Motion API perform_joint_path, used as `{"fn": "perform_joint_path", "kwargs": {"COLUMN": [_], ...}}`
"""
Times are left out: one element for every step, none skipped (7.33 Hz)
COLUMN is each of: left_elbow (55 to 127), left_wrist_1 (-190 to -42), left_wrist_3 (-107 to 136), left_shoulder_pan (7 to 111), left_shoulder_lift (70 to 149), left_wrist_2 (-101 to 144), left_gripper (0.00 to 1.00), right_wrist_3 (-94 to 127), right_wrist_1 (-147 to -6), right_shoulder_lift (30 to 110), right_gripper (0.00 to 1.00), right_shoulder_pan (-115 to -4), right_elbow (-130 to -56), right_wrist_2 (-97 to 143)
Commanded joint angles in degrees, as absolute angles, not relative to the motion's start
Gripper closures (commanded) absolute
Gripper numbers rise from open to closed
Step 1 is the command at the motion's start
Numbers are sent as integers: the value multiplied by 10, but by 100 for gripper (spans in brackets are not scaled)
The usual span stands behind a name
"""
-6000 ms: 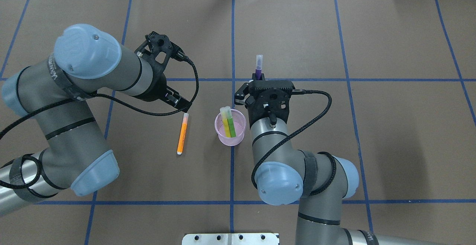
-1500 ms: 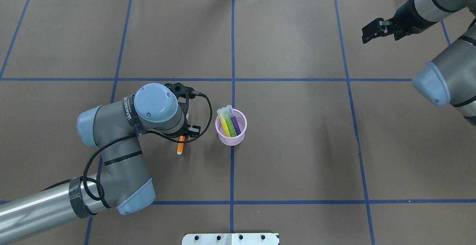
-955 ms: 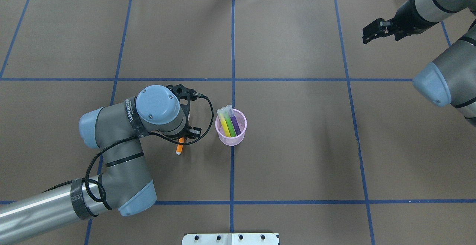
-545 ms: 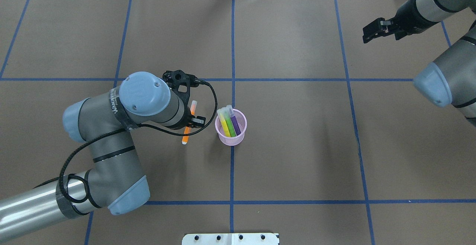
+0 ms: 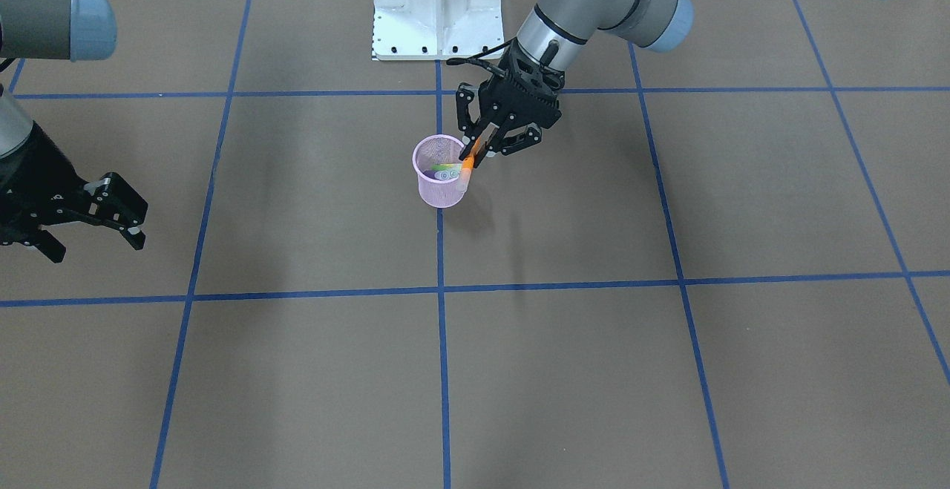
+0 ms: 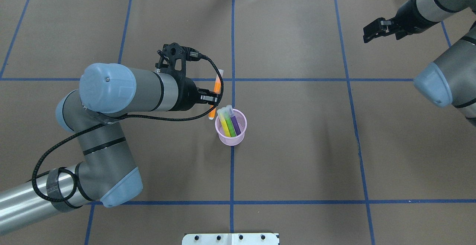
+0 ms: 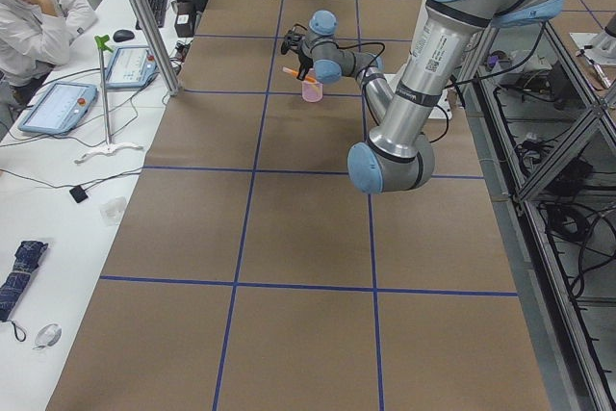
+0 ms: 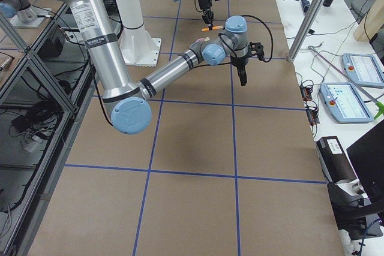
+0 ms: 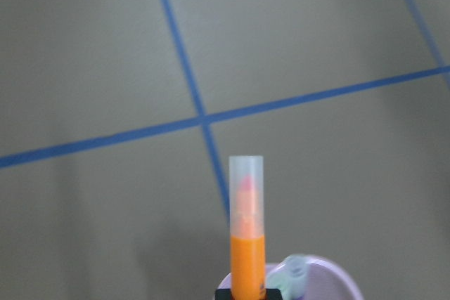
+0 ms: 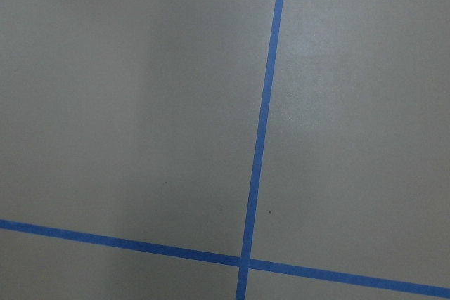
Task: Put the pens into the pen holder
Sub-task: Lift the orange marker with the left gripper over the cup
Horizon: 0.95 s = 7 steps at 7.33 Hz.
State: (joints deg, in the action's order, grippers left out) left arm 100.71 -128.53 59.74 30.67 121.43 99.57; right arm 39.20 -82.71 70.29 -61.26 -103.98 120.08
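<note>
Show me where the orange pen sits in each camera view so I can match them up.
Front-facing: orange pen just above centre, at the pen holder's right edge.
Overhead: pen just left of centre, up-left of the holder.
Exterior left: pen top centre, far off.
Exterior right: pen top centre.
Left wrist: pen bottom centre, cap up.
Right wrist: not in it.
Landmark: the pink holder beside it.

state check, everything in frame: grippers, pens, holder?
left gripper: shut on orange pen
orange pen: held tilted, off the table, not yet in
pen holder: upright
yellow pen, green pen, purple pen: inside pen holder, leaning
right gripper: open, empty
</note>
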Motion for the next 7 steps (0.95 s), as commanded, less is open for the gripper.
{"fn": "perform_joint_path", "kwargs": {"left_elbow": [915,902,902,902,903,904,905], "left_wrist_1": [-1492,-1516,-1516,-1516,-1516,-1516,-1517], "left_wrist_3": [596,597,597,597,597,596,594], "left_shoulder_pan": [301,294,291,288,284,280,274], "left_shoulder_lift": [1216,1217,1220,1220,1220,1219,1219], "left_wrist_2": [969,969,969,969,969,969,969], "left_gripper": [100,100,100,100,100,100,100], "right_wrist_3": [392,392,392,392,392,392,392], "right_wrist_1": [-827,-827,-827,-827,-827,-827,-827], "right_shoulder_lift": [702,702,702,702,702,702,702], "right_gripper": [0,0,0,0,0,0,0], "right_shoulder_pan": [-613,-613,-613,-613,-613,-613,-613], "right_elbow": [-1040,-1040,-1040,-1040,-1040,-1040,-1040], "right_wrist_2": [1201,1201,1202,1202,1202,1202,1202]}}
